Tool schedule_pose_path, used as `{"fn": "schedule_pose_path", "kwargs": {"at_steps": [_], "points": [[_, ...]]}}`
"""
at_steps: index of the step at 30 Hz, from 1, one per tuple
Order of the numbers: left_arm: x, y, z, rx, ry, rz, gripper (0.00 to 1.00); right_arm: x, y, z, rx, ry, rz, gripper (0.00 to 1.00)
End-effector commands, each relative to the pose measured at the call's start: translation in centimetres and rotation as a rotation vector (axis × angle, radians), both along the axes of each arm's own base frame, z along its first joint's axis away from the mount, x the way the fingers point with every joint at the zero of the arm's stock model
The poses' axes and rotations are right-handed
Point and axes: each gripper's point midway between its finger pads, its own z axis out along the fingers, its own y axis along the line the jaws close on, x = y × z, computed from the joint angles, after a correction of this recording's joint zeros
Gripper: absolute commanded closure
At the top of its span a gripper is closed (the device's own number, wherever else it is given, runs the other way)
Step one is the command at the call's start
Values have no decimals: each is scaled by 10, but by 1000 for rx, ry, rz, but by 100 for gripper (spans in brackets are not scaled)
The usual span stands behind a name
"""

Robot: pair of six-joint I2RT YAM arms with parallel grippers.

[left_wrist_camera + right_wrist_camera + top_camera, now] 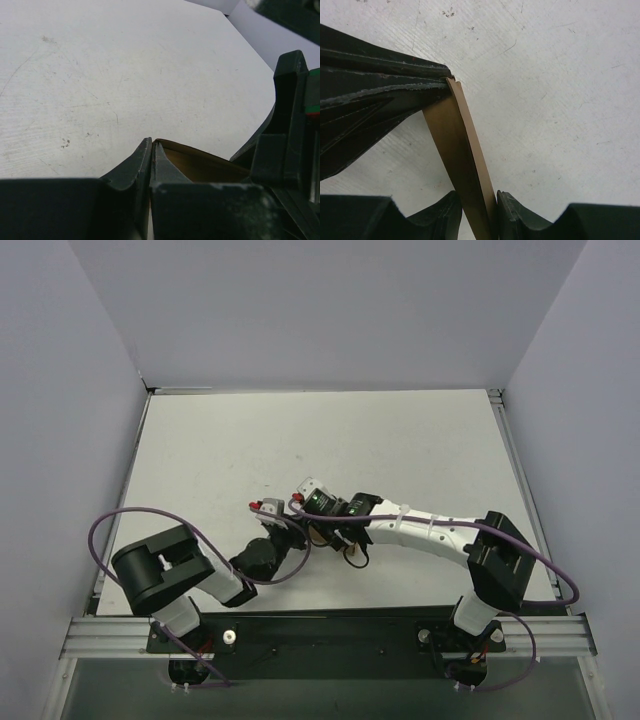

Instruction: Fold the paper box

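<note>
You have one paper box (462,150) in play, a single thin brown cardboard piece held up off the table (400,440) between the two grippers, close to the near middle of the surface. From your right wrist view it shows as one narrow brown strip seen almost edge-on, running from the lower middle up and to the left. Your right gripper (479,196) has its two fingers set narrowly on either side of the strip's lower end, with the cardboard filling the gap between them. Your left gripper (151,142) has its two fingers pressed nearly together, and the right wrist view shows those tips pinching the strip's upper end. In the left wrist view a brown cardboard panel with a dark curved upper edge sits just to the right of the closed fingers. That makes two clamps on one sheet, four fingers in all. From the overhead camera the box is almost wholly hidden under the two wrists, which meet head to head. Two arms reach in from the two bases at the near edge, each trailing one purple cable (120,520). The white table carries faint scratches, and three pale walls (330,310) stand around it.
</note>
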Motion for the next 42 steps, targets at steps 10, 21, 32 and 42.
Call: {"fn": "schedule_pose_path", "kwargs": {"at_steps": [10,21,32,42], "points": [[-59,-3,-104,484,264,-161,100,42,28,56,260,-141,-172,78],[-59,-6,-104,530,253,-153,100,34,11,75,324,-150,-221,49],[-60,-7,-100,534,237,-142,100,13,-36,71,280,-140,-328,43],[-61,-9,-100,547,236,-140,100,-33,-86,69,362,-58,-438,45]]}}
